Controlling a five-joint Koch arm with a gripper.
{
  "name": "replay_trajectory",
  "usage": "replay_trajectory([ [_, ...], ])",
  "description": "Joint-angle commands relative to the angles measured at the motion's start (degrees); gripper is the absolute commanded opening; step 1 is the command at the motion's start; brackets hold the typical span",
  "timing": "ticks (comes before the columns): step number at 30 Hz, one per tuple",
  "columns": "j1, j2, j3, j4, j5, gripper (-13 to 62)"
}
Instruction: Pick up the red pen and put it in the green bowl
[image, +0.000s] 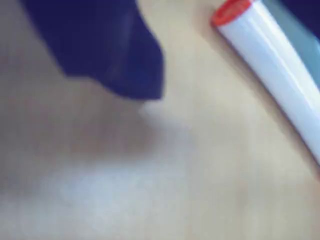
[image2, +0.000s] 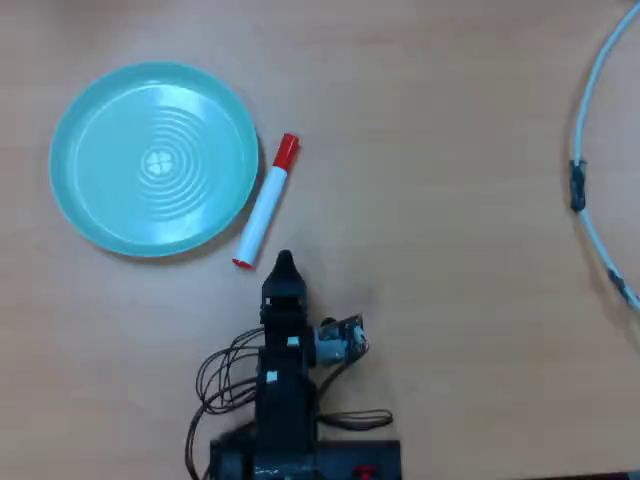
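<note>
Teal-green is what pops first: the green bowl (image2: 153, 158) sits flat on your tan worktop (image2: 430, 200) in the overhead view, and everything else is easiest to place off it.

The red pen (image2: 265, 204) lies on the worktop right along the bowl's right-hand rim, so close I can't tell whether it actually touches. Red cap points up-frame, the little red tail end sits down by the bowl's lower right edge. It's outside the bowl, not in it.

Your tool (image2: 285, 262) is just below that tail end, close but apart, holding nothing. From above only one dark pointed tip shows, so I honestly can't tell how far open it is. The wrist view doesn't settle it either: you get one blurry dark blue finger (image: 107, 47) coming in from the top left over bare worktop, and just a bit of the second one in the top right corner.

What the wrist view does add is a close look at the pen (image: 272, 60), white barrel slanting across the upper right with a red end at the top, well clear of the left finger. A sliver of teal peeks out behind it.

The overhead alone shows the arm's black body, its looped wires (image2: 225, 375), and a pale cable (image2: 590, 120) curving down the far right, well away from the bowl.
</note>
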Motion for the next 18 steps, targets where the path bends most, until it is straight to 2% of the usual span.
replay_trajectory([
  [1,-0.26,5.71,-0.79,5.54,0.18,39.9],
  [12,-0.53,5.71,-17.31,16.08,-12.92,39.8],
  [18,-1.32,5.62,-31.46,27.69,-16.35,39.9],
])
